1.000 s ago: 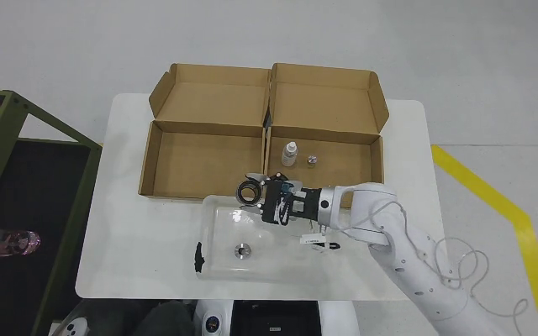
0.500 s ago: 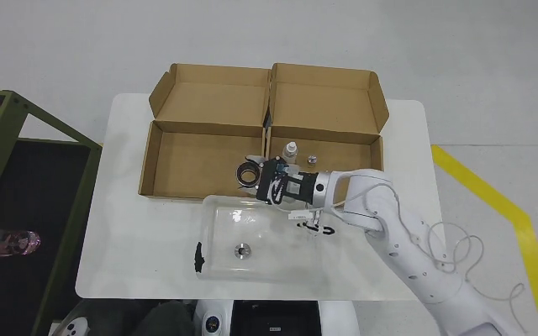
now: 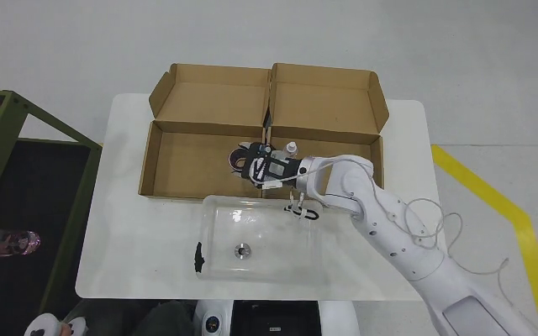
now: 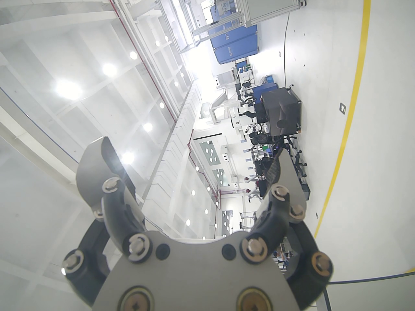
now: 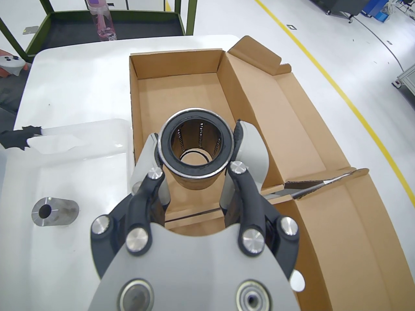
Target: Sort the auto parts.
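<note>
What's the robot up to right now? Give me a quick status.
Right gripper shut on the metal ring, above the left cardboard box. Left gripper open, pointed toward the ceiling. Nothing seen blocking the drop.

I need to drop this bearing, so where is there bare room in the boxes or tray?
The left box is bare wall to wall, below the bearing in the right gripper. The right box is crowded near the shared wall by a white bottle, bare beyond. The clear tray has room around its metal sleeve.
</note>
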Controlling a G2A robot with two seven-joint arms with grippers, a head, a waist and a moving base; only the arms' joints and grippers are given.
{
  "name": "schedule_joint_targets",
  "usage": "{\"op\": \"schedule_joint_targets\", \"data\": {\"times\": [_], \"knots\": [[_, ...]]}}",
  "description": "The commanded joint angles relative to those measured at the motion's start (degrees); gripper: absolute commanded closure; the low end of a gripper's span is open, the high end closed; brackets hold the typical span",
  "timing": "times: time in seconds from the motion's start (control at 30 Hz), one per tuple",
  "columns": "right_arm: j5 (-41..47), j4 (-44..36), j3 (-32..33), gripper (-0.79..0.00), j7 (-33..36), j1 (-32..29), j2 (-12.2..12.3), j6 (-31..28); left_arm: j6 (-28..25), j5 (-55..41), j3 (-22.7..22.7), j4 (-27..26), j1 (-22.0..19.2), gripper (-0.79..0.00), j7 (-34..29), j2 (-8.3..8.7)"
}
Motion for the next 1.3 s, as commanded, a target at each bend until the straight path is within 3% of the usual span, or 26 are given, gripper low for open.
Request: {"op": "schedule_joint_targets", "data": {"times": [0.0,0.57,1.27], "knots": [[0.2,1.6,-0.9,0.000,-0.2,1.2,-0.6,0.6,0.0,0.0,0.0,0.0,0.0,-0.785,0.0,0.00],[0.5,16.0,-9.0,0.000,-0.9,10.5,-6.6,6.7,0.0,0.0,0.0,0.0,0.0,-0.785,0.0,0.00],[-3.0,30.1,-13.8,0.000,-1.3,14.6,-12.5,10.1,0.0,0.0,0.0,0.0,0.0,-0.785,0.0,0.00]]}}
